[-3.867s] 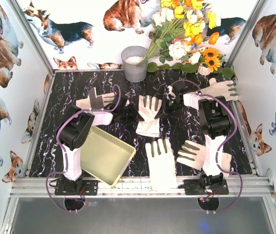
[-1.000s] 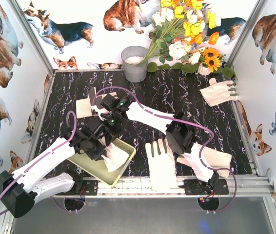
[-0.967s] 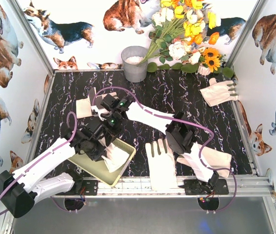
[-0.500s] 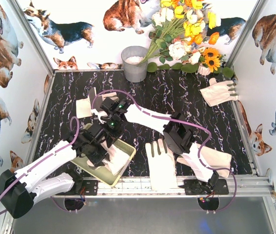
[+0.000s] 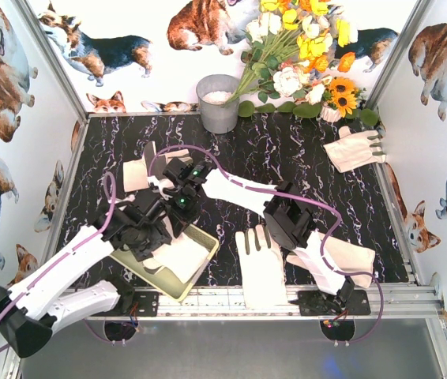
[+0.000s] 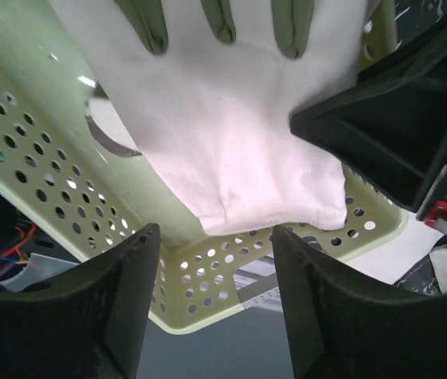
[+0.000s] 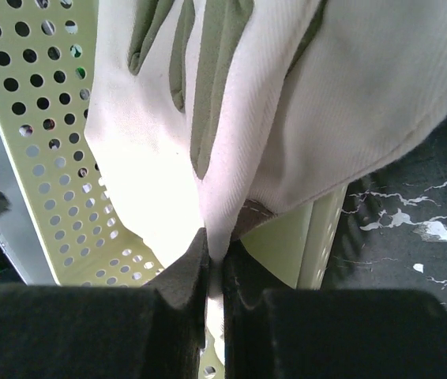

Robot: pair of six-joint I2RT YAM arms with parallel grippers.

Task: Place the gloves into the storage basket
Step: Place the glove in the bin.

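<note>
The shallow pale yellow-green perforated plastic storage basket [image 5: 133, 263] sits on the black marble-patterned desk [image 5: 287, 158] and holds a white fabric glove with grey-green finger patches [image 6: 231, 142]. The glove is partly lifted and drapes inside the basket, with its cuff towards the basket's near wall.

The left gripper [image 6: 214, 237] hangs over the basket. Its two fingers are spread wide apart and grip nothing.

The right gripper [image 7: 215, 245] is at the basket's far side. Its fingers are pressed together on a fold of the glove, and the cloth drapes down inside the rim.

Just right of the basket, a plain white fabric glove [image 5: 261, 264] lies flat with its fingers pointing away from the arms. Further right of the basket, a cream glove [image 5: 354, 257] lies partly under the right arm. Behind the basket, a cream fabric glove [image 5: 137, 174] rests on the desk. Well away from the basket, at the back right corner, lies a white glove with grey fingertips [image 5: 355, 148].
</note>
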